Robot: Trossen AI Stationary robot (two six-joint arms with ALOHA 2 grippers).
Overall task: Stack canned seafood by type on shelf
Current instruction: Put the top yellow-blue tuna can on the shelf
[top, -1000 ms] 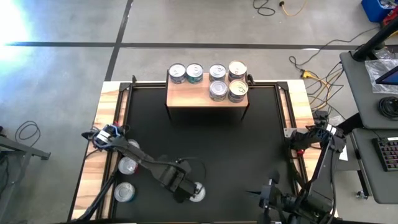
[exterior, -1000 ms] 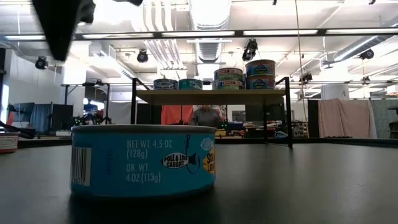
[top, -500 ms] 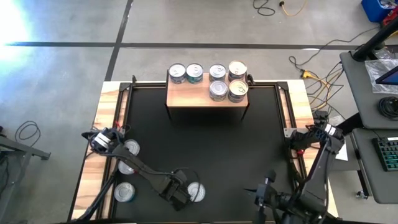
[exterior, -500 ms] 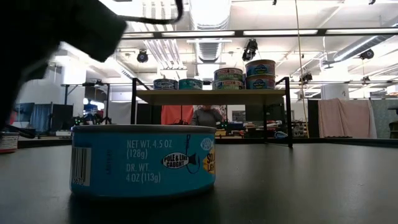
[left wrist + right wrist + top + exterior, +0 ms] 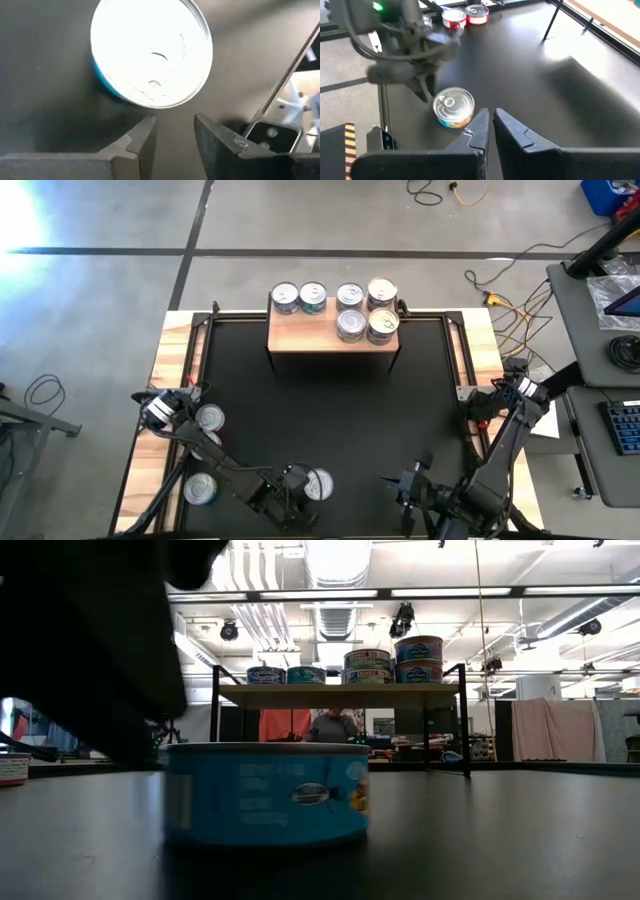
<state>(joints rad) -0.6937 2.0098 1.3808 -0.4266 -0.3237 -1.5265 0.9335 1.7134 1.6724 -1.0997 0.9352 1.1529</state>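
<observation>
A blue-labelled tin (image 5: 318, 485) with a shiny top (image 5: 152, 52) stands upright on the black mat near the table's near edge. My left gripper (image 5: 175, 120) is low beside it on its left, open, with the tin just ahead of the fingertips and nothing between them. It is the dark mass (image 5: 100, 650) in the low view. My right gripper (image 5: 491, 120) hovers shut to the tin's right (image 5: 392, 482). The wood-topped shelf (image 5: 333, 340) at the far side carries several tins (image 5: 352, 325). My left gripper comes at the blue tin slanting down from the table's left. Its fingertips (image 5: 426, 94) stand right at the tin's side wall (image 5: 438, 111). Whether they touch it, I cannot tell.
More tins stand by the left edge (image 5: 210, 417) (image 5: 200, 490), two of them red-labelled (image 5: 454, 19). The left arm's links lie low across the mat's near left part. Bare black mat (image 5: 330, 420) lies between the blue tin and the shelf.
My left gripper has sunk from above the blue tin to mat height at its left side, tipping its fingers downward. The tin has slid a little toward the table's right and stays upright. My right gripper has edged toward the table's left.
</observation>
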